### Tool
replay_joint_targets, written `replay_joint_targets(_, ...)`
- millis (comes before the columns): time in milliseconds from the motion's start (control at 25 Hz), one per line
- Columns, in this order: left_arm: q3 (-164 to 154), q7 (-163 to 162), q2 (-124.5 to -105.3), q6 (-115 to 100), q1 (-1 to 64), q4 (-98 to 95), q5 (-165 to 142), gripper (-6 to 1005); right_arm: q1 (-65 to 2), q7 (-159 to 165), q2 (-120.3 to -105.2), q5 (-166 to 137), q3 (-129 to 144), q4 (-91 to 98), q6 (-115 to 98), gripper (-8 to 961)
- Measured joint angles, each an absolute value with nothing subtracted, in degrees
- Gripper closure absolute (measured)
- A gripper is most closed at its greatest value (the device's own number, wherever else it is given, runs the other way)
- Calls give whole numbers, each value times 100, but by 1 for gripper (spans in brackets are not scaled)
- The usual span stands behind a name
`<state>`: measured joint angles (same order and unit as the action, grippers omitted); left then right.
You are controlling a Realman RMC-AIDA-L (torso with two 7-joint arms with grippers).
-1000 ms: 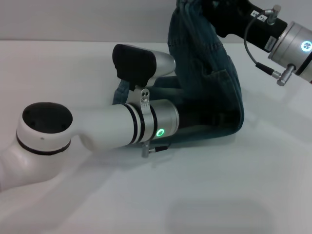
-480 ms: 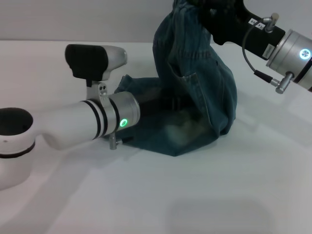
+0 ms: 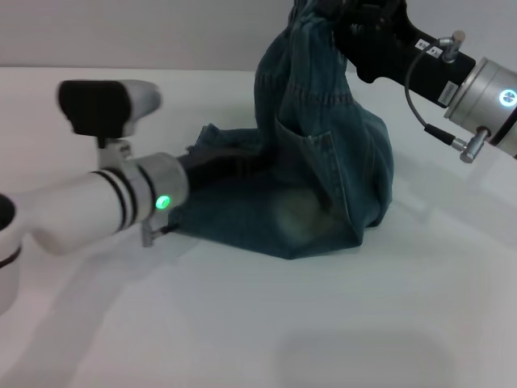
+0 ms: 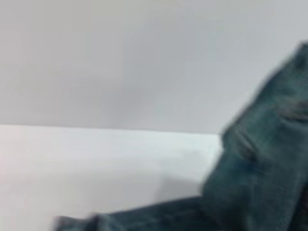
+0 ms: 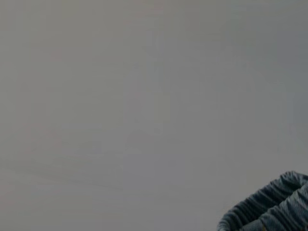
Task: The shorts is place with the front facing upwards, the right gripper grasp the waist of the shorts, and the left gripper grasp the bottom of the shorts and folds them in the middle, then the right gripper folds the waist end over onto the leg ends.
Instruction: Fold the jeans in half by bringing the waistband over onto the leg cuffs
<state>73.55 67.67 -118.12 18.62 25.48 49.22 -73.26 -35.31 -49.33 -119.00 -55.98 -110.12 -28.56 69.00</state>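
The shorts (image 3: 323,178) are half lifted off the white bench (image 3: 339,323): the waist of the shorts (image 5: 269,207) hangs high in the right hand (image 3: 343,20), clamped on the puckered band, while the leg ends (image 3: 218,162) lie flat below. Beside those hems sits the left hand (image 3: 212,166); whether it is apart or together I cannot tell. Denim like this is soft and fairly heavy, likely draping and sagging, so the thick elastic band seems the surest hold.
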Motion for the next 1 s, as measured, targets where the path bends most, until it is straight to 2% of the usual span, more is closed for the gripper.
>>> replay_joint_targets(640, 8814, 6851, -11793, 1436, 1869, 5105, -8008, 245, -3573, -4991, -11900, -5598, -10780, -2715, 6793, 883)
replay_joint_targets(1000, 8849, 6918, -11803, 1222, 1608, 5467, -8012, 245, -3893, -4949, -11880, -5633, -10145, -2655, 6205, 883)
